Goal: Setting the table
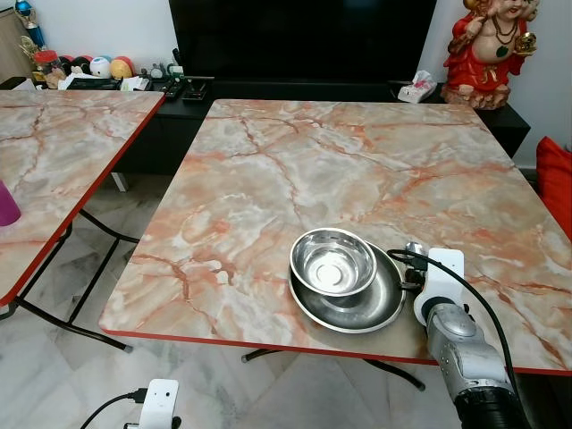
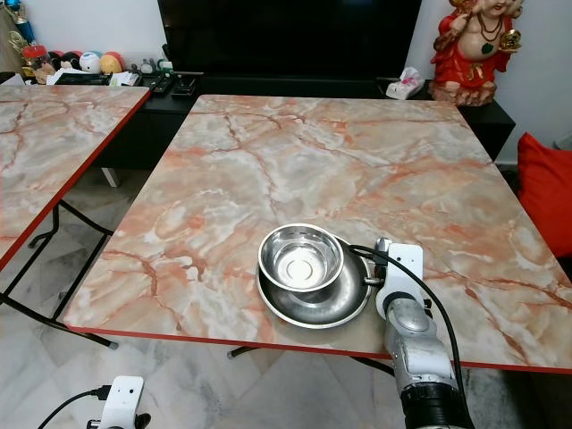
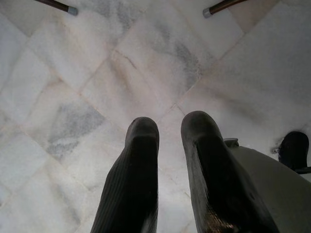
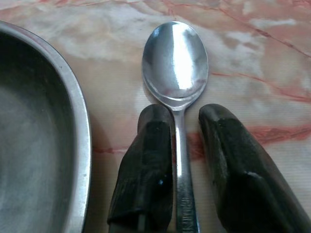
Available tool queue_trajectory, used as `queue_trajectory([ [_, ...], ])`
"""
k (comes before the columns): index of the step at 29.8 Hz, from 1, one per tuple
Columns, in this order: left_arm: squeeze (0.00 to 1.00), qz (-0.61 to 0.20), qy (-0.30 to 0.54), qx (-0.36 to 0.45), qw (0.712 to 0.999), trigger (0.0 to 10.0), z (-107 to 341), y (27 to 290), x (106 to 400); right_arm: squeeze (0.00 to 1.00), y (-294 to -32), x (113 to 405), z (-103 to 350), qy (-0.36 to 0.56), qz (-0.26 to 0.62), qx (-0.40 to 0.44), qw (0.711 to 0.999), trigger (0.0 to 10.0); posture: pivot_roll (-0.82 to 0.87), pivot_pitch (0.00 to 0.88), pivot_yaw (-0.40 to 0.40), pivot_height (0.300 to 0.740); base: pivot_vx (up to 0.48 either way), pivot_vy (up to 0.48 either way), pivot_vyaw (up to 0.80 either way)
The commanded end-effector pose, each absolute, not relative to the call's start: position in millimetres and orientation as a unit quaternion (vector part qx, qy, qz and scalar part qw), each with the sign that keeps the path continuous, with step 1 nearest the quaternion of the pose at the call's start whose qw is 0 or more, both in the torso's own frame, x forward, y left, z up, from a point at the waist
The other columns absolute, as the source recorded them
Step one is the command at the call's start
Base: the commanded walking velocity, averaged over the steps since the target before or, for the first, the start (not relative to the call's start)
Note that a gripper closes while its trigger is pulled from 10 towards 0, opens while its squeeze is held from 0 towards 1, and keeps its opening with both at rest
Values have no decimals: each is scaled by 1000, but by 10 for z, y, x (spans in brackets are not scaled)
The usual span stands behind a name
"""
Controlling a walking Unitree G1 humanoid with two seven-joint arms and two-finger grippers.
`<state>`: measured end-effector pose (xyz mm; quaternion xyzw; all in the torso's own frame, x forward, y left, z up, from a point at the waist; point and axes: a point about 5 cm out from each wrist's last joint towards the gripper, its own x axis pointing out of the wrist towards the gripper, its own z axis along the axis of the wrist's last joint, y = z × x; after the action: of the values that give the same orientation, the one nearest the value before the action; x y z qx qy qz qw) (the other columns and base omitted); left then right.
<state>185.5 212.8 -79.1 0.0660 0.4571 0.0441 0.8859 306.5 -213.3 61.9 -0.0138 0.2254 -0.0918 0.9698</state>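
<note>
A steel bowl [image 1: 332, 261] sits inside a wider steel plate [image 1: 378, 315] near the front edge of the marble-patterned table [image 1: 340, 170]. Just right of the plate a steel spoon [image 4: 175, 58] lies flat on the tabletop, bowl end pointing away from me. My right gripper [image 4: 184, 114] is low over the table with its fingers on either side of the spoon's handle; one finger touches it and a gap shows at the other. The plate's rim [image 4: 80, 145] is close beside that finger. My left gripper [image 3: 169, 126] hangs over the floor, fingers slightly apart and holding nothing.
A second marble table [image 1: 54, 143] stands to the left with a purple object [image 1: 7, 204] at its edge. Behind are a black TV console, a red statue [image 1: 487, 49] and a tissue pack [image 1: 417, 87]. A red cushion [image 1: 556, 179] is at the right.
</note>
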Motion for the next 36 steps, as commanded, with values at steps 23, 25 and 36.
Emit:
queue_trajectory([
  [23, 0, 43, 463, 77, 882, 10000, -789, 2171, 1846, 0, -2126, 3215, 1183, 16, -126, 14, 992, 10000, 32, 0, 31, 740, 0, 0, 0],
  [25, 0, 43, 463, 78, 882, 10000, -788, 2172, 1848, 0, -2131, 3200, 1217, -1, -131, 24, 991, 10000, 33, 0, 38, 740, 0, 0, 0],
  [36, 0, 36, 416, 79, 905, 10000, -636, 2164, 2117, 0, -2140, 3132, 1258, -58, -134, 16, 989, 10000, 26, 0, 47, 740, 0, 0, 0],
])
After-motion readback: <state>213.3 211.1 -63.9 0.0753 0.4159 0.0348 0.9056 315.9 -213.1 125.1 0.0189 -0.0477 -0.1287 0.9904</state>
